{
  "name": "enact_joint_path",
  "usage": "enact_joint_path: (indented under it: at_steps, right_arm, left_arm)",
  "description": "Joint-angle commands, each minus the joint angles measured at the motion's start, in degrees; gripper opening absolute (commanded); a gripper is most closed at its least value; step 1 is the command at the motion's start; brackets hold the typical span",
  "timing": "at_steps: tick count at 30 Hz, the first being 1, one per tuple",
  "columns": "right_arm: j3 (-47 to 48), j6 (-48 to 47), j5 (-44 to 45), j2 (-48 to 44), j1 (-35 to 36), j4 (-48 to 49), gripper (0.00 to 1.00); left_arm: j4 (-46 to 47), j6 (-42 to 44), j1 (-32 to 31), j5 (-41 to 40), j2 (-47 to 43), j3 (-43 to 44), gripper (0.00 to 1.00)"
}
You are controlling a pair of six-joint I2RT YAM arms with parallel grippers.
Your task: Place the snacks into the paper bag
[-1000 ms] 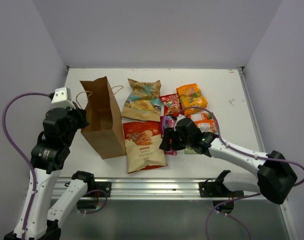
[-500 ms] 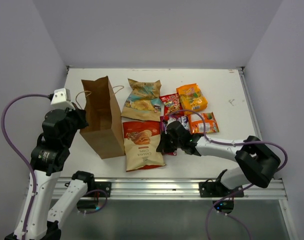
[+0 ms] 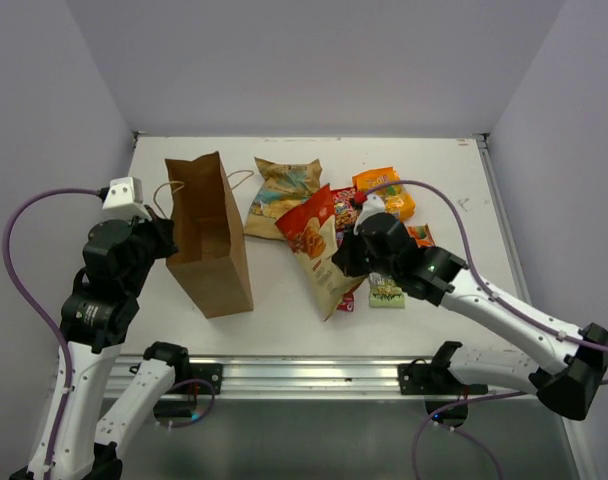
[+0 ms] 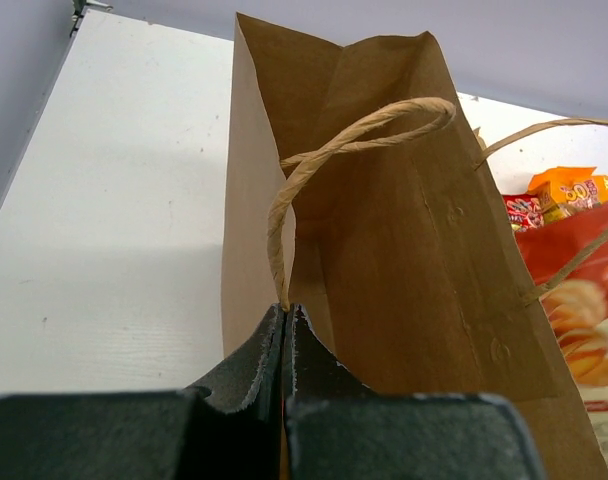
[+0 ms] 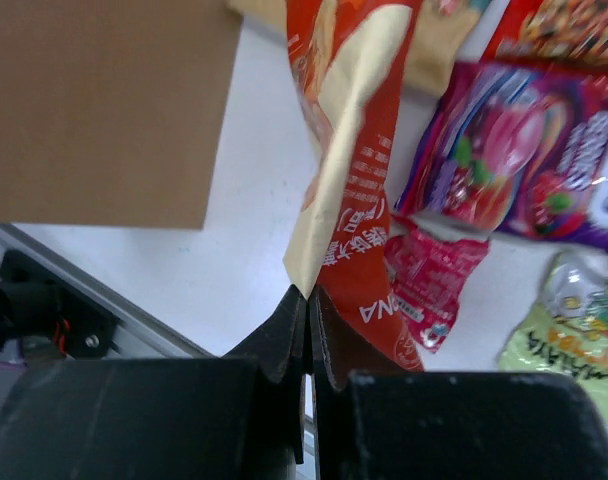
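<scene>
Item: large orange-and-cream shiny chip bag, edge-pinched in our closed right gripper, raised beside the tall brown kraft paper bag that our closed left gripper clamps at the rim; risk, we judge: the thin pinch slips, or the packet snags the narrow mouth.

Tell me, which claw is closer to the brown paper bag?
The left. The left gripper is clamped on the paper bag at its near rim. The right gripper is off to the bag's right, apart from it, pinching the orange-cream chip bag.
</scene>
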Motion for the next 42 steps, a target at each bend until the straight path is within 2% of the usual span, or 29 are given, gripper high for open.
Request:
enact_joint_path:
  at_steps: [1, 6, 12, 21, 23, 26, 32, 38, 42]
  right_arm:
    - [11.4, -4.6, 7.8, -2.1, -0.1, -7.8, 0.0]
    - [24.0, -9.1, 11.1, 3.3, -0.1, -11.9, 0.0]
    - [44.9, -13.5, 13.5, 11.1, -0.1, -12.3, 0.0]
    - [86.5, -19.3, 10.5, 31.5, 1.3, -15.2, 0.0]
    - [89.2, -19.4, 9.5, 34.1, 2.7, -14.1, 0.0]
    - [89.7, -20.6, 9.9, 36.9, 5.8, -7.2, 0.0]
    - [94.4, -19.8, 9.2, 42.2, 9.9, -3.3, 0.0]
    - [92.4, -21.2, 12.1, 45.0, 14.5, -1.1, 0.0]
    - [86.2, -21.9, 15.1, 44.4, 17.6, -0.9, 0.0]
  left_arm:
    - [3.2, 0.5, -0.3, 2.2, 0.0, 0.3, 0.0]
    - [3.5, 0.3, -0.4, 3.5, -0.2, 0.0, 0.0]
    - [3.9, 0.6, -0.3, 6.1, -0.5, 0.6, 0.0]
    - [4.7, 0.2, -0.3, 10.3, -0.1, 1.9, 0.0]
    - [5.0, 0.1, -0.3, 10.3, -0.4, 1.5, 0.0]
    - [4.9, 0.1, -0.3, 11.9, -0.3, 1.4, 0.0]
    - [5.1, -0.1, -0.4, 12.5, -0.2, 1.7, 0.0]
    - [5.0, 0.2, -0.3, 12.4, -0.4, 1.5, 0.0]
    - [4.7, 0.3, -0.3, 11.8, -1.0, 1.3, 0.0]
